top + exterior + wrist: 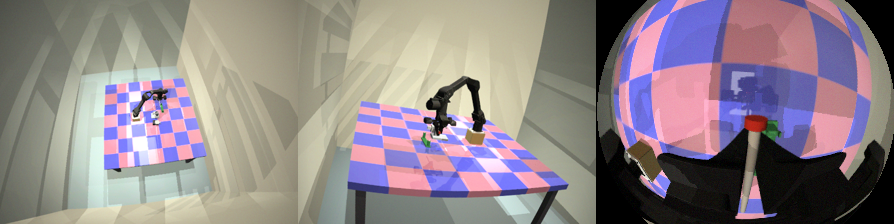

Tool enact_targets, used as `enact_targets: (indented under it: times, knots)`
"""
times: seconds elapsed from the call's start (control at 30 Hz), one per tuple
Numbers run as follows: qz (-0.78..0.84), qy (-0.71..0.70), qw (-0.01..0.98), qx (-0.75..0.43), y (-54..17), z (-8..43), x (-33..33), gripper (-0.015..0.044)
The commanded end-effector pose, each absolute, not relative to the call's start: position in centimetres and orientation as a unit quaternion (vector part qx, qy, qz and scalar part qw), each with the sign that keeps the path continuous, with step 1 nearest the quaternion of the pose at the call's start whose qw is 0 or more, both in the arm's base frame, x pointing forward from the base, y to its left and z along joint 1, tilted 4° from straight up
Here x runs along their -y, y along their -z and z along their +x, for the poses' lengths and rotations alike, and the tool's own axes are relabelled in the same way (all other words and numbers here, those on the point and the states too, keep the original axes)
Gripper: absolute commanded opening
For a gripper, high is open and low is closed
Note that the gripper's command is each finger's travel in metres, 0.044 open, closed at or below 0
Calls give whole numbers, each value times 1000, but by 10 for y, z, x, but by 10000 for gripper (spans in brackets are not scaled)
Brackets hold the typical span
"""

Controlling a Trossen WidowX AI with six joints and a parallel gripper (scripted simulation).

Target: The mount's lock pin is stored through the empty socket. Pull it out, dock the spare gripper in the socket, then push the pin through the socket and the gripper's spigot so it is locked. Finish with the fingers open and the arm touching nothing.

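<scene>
My gripper (160,99) (438,131) (749,132) is shut on the lock pin, fingers pointing down. The pin (751,167) (439,132) has a pale shaft and a red head (756,123); in the wrist view it lies slightly slanted between the fingers. The white mount (154,117) (441,138) stands on the table; in the exterior view the fingers overlap it, and contact cannot be told. The pin is out over the table side in the wrist view, and the socket's inside is hidden. The black and white spare gripper (156,123) lies beside the mount in the top view.
A green bracket with two upright posts (162,108) (426,141) (772,130) stands close to the mount and my gripper. The arm's block base (136,118) (475,137) (644,159) stands on the other side of the mount. The checkered table (113,146) (368,172) carries them all.
</scene>
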State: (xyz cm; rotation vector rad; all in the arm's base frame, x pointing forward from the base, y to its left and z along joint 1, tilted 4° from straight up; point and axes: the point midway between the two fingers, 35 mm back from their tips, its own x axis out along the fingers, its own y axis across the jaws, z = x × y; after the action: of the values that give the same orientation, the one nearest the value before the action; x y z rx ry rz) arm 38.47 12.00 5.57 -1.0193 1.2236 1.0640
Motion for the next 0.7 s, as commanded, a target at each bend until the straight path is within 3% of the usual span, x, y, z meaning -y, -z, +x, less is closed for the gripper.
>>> enact_targets:
  times: [0.0,0.67]
  knots:
    - [-439,-457,573,-520,-58,396,-123,0]
    - [-445,-463,568,-515,-50,423,-129,0]
